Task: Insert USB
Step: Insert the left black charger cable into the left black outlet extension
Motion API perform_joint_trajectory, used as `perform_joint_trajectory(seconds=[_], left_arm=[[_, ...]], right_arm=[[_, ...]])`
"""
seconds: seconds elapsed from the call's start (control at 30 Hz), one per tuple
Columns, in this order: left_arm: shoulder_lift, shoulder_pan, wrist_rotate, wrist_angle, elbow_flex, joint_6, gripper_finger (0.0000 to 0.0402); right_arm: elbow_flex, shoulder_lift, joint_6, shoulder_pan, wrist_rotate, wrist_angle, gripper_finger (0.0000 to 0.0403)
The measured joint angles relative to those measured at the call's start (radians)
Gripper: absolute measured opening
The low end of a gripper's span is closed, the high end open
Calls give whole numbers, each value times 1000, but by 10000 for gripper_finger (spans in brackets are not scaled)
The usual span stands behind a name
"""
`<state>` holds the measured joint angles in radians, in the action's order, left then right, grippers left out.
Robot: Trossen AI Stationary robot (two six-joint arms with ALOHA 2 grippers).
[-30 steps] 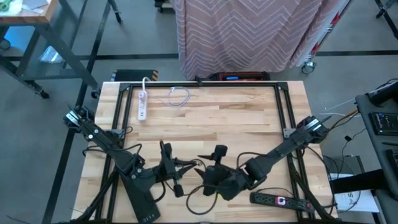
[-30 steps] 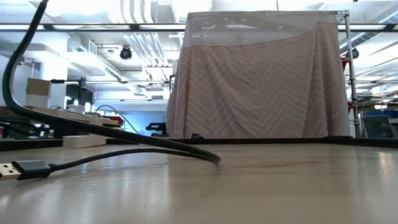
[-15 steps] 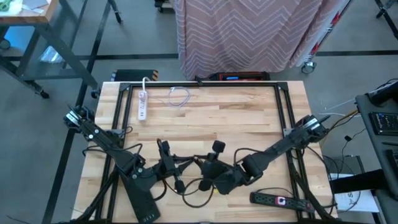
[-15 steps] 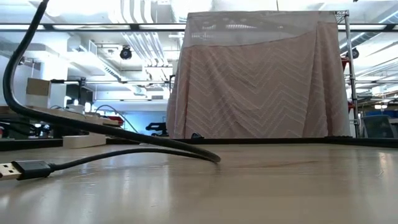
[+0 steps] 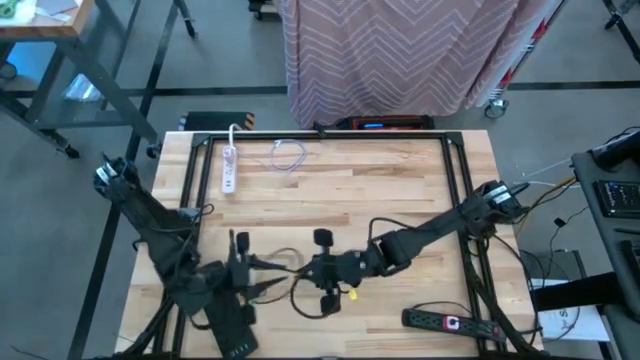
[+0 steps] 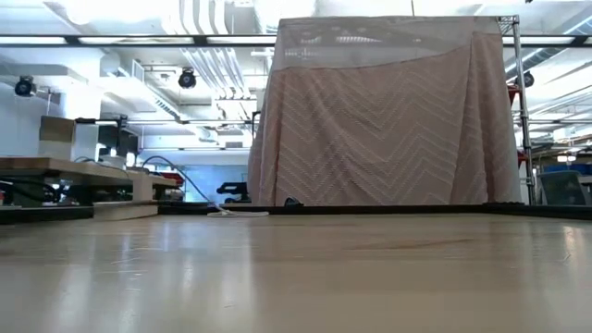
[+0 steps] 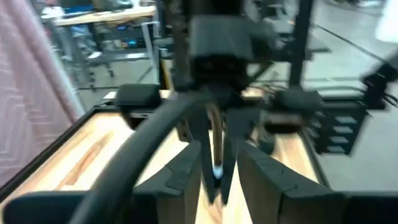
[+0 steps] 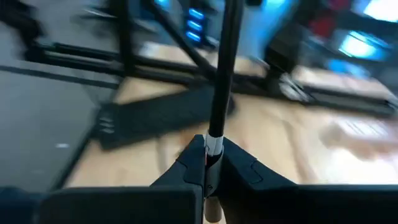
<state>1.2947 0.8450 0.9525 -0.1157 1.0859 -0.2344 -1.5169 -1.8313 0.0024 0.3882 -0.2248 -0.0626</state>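
A black USB cable [image 5: 308,303] loops over the near middle of the wooden table [image 5: 400,190]. My two grippers face each other above it. My right gripper [image 5: 312,270] comes in from the right and is shut on the cable [image 8: 217,93]. My left gripper [image 5: 262,268] comes in from the left. Its fingers [image 7: 186,171] stand a little apart, with nothing between them. A black power strip [image 5: 450,322] lies at the near right edge. The low view shows neither the cable nor the grippers. My right gripper pinches the black cable between its two fingers at a white band [image 8: 214,144] on it. The fingers lie about level and point toward the table's left. From the hold, the cable runs on ahead of the fingers, clear of the table. My left gripper has nothing between its fingers.
A white power strip [image 5: 228,168] and a thin white cord [image 5: 288,153] lie at the far left of the table. A black frame [image 5: 455,170] runs along the table's edges. Behind the table hangs a pink zigzag-patterned cloth [image 6: 379,120].
Both grippers have moved toward the table's left edge, still facing each other. The cable's loop has shifted left with them. The cable and USB plug that lay on the table in front of the low camera have gone from that view.
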Motion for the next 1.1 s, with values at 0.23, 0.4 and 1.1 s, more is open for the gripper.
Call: perform_joint_trajectory(seconds=[0.23,0.4,1.1], left_arm=[[37,4,-104,-40,-7,7,118],[97,1,-161,-33,-11,-7,120],[268,-147,-567,1064,-367,219,178]], right_arm=[[0,-2,-73,-76,411,75,5],[1,-3,-129,-88,602,89,5],[2,-50,-188,-70,883,147,5]])
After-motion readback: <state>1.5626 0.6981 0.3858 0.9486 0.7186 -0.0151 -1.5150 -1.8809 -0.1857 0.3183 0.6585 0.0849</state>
